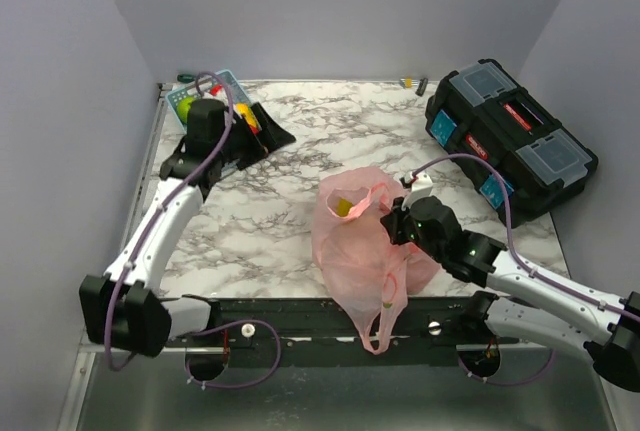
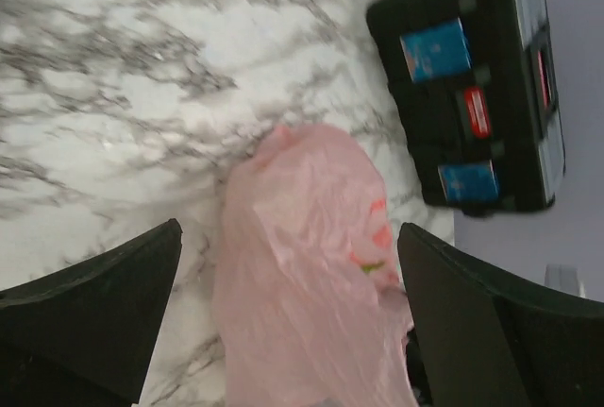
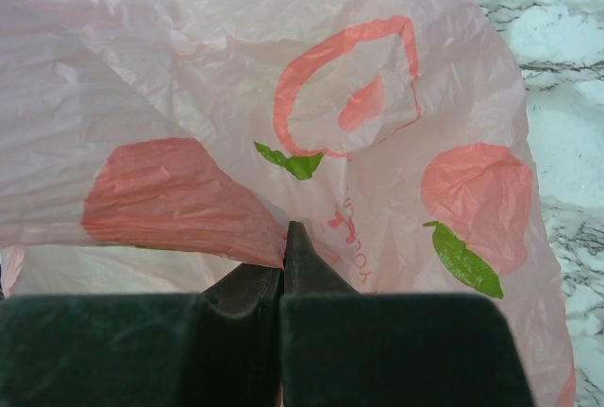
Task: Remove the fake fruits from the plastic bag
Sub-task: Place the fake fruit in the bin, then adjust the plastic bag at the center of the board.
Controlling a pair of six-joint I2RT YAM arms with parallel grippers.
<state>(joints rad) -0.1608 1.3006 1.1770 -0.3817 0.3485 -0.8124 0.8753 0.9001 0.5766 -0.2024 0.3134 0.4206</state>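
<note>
While my right gripper (image 3: 285,237) is clenched on a fold of the pink plastic bag (image 1: 355,241) at counter (image 1: 280,161) centre, my left gripper (image 2: 288,232) hangs released and empty at 10 o'clock over the blue basket (image 1: 228,81), which holds some fake fruits (image 1: 185,106); a yellow fruit (image 1: 344,208) left in the bag says partway done.

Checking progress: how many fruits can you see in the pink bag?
1: a yellow fruit in the open mouth of the plastic bag, seen from the top camera. More may be hidden under the pink film; the wrist views show only printed fruit.

White arms (image 1: 165,219), black joints (image 1: 207,123), purple cables (image 1: 108,323)
</note>
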